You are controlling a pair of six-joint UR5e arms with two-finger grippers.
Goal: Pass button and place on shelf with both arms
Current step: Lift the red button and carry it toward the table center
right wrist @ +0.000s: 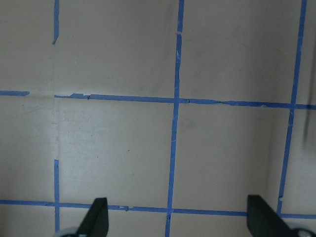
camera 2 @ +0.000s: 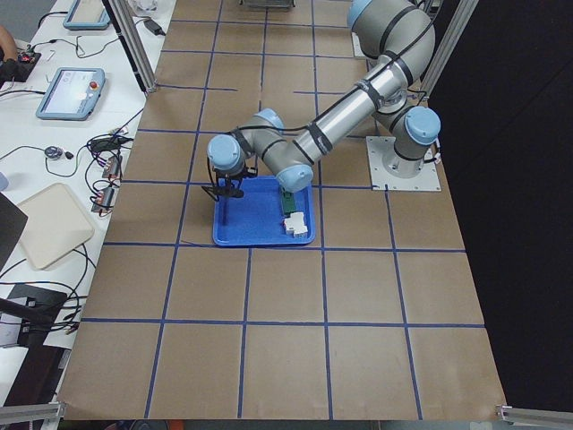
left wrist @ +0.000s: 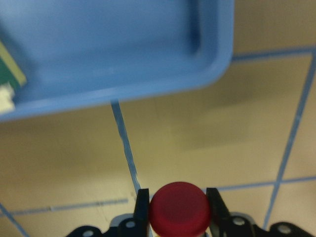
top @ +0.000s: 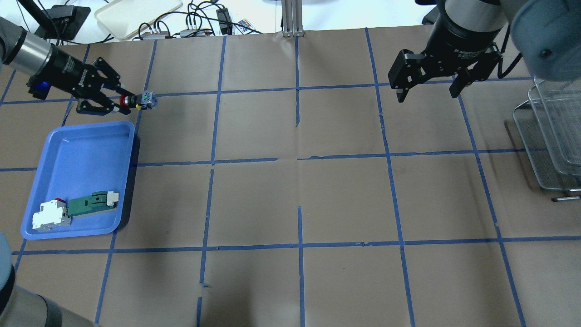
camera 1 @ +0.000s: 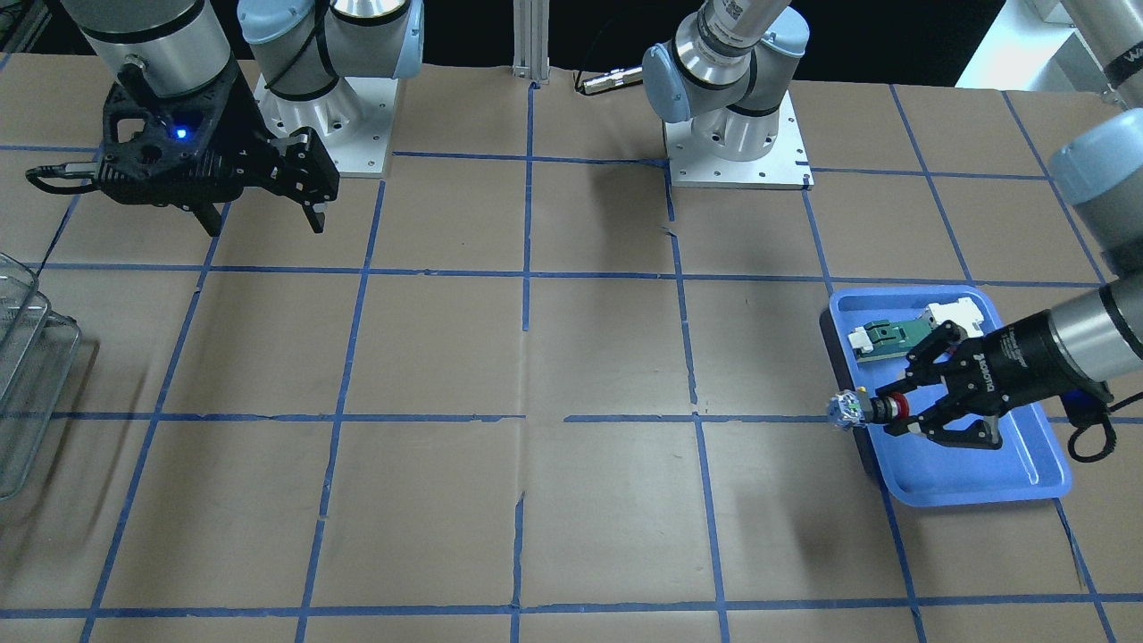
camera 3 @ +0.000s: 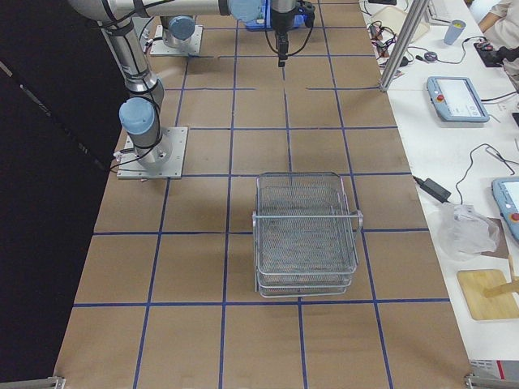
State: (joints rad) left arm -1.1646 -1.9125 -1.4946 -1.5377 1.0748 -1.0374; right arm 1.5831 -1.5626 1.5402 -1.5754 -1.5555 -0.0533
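My left gripper (camera 1: 882, 413) is shut on the button (camera 1: 868, 410) and holds it tilted downward above the table, just beyond the blue tray's edge. The jaws pinch the black body behind the red cap, and the blue-white terminal block points away from the wrist. In the overhead view the left gripper (top: 123, 102) and button (top: 139, 100) sit just past the tray's far corner. The left wrist view shows the red cap (left wrist: 179, 210) between the fingers (left wrist: 142, 206). My right gripper (top: 426, 96) is open and empty, raised over the table far from the button, also seen in the front view (camera 1: 266, 225). The wire-mesh shelf (top: 551, 145) stands at the right edge.
The blue tray (top: 81, 136) holds a green-and-white flat part (top: 93, 203) and a white-and-red block (top: 50, 215). Brown paper with blue tape lines covers the table. The shelf also shows in the right side view (camera 3: 306, 235). Both arm bases (camera 1: 732, 143) stand at the robot's edge.
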